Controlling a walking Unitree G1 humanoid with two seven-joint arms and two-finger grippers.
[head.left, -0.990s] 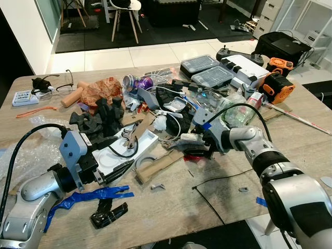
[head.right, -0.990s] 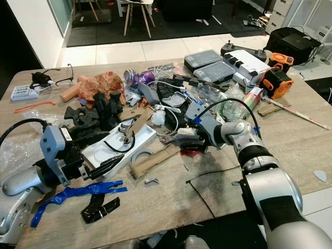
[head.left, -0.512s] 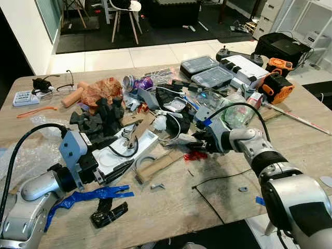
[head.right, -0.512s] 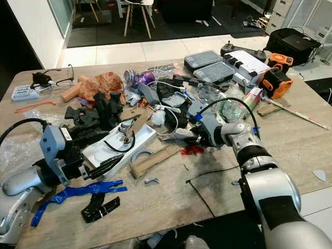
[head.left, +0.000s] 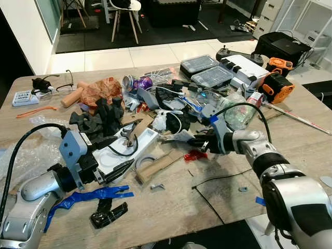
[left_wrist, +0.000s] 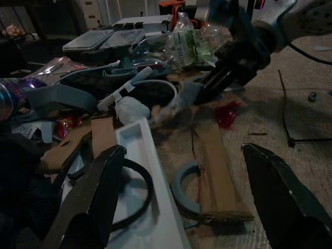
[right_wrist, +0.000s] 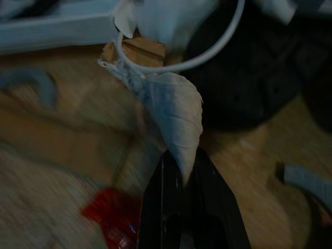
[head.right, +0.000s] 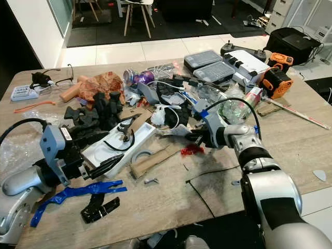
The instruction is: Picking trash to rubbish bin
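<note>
A crumpled white paper scrap (right_wrist: 174,111) hangs between the fingers of my right gripper (right_wrist: 181,166), which is shut on it. In the eye views that gripper (head.left: 194,141) sits mid-table at the edge of the clutter, with the scrap (head.left: 179,136) sticking out to its left, just above the wood. A small red wrapper (head.left: 195,154) lies on the table right below it. My left gripper (head.left: 116,168) stands open low at the front left, its fingers (left_wrist: 98,202) on either side of a white foam tray (head.left: 122,150) and touching nothing.
A cardboard strip (head.left: 158,166), grey tape ring (left_wrist: 181,189), blue tape (head.left: 88,197) and black scrap (head.left: 109,213) lie near the front. A black cable (head.left: 207,192) runs by the right arm. Behind are a purple can (head.left: 136,82), plastic bottle (head.left: 236,111), cases and an orange tool (head.left: 277,85).
My right gripper has turned a little almost on the spot with the white scrap in it, and the red wrapper under it now lies in the open. The left arm has stayed put.
</note>
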